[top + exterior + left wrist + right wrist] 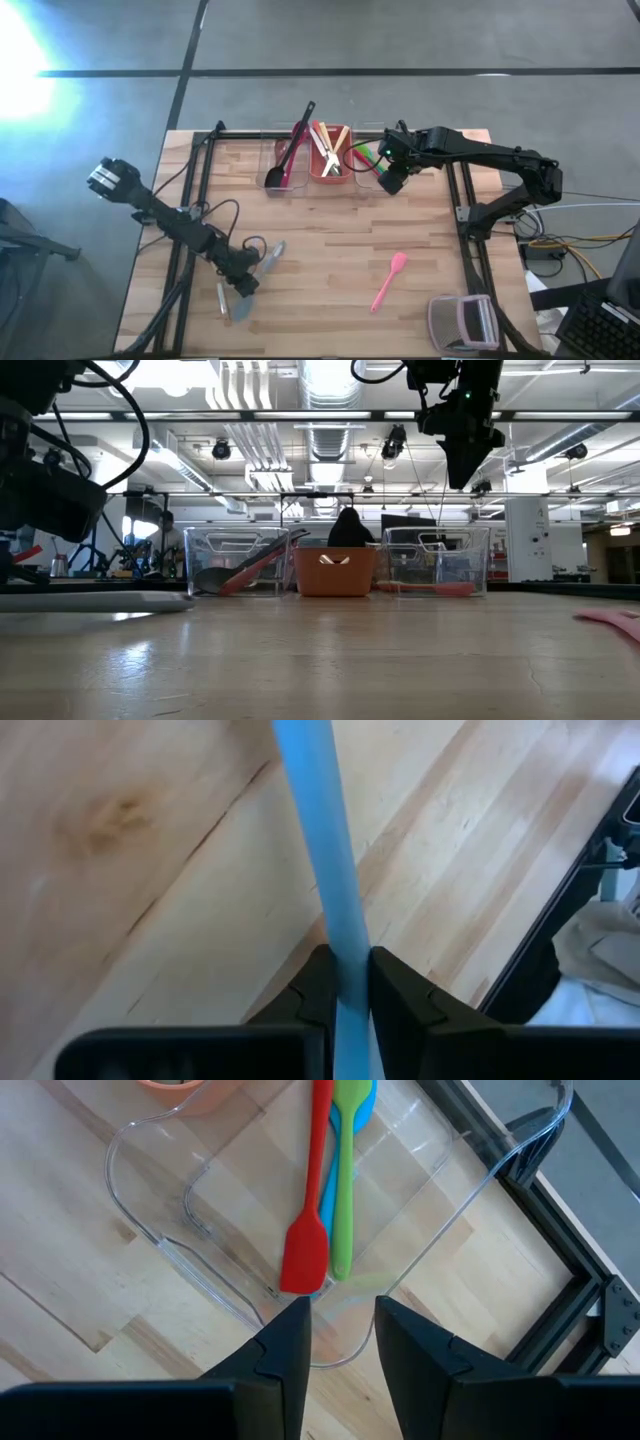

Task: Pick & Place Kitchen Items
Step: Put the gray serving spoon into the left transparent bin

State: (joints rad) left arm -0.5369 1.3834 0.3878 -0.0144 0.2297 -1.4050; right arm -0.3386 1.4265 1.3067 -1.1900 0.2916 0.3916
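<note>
**Left pincer pinches a blue handle; right pincer hangs spread over the clear bin**

The surface (320,235) is pale butcher-block wood, its planks and grain running in long strips. At its near-left part, the left pincer (345,982) is pressed onto a smooth, flat, light-blue plastic handle (318,840), the two dark matte fingers (316,990) squeezing it from both sides; the handle runs straight out ahead over the wood. From above, a greyish utensil (272,254) lies just beside that pincer.

At the far edge, the right pincer (342,1335) hangs with its fingers spread, nothing between them, above the rim of a clear rectangular bin (470,1190) with rounded corners. Inside the bin lie a glossy red spatula (310,1220) with a squared blade, a slim green spoon (343,1190) touching it, and a blue piece partly hidden under both.

Next along the row stands an orange-red bin (329,165) holding pale wooden sticks (330,145), then another clear bin (281,170) with a black utensil (292,150) leaning out.

A pink spatula (389,281) lies alone on the near-right wood, near a boxy grey-and-pink gadget (464,322).
</note>
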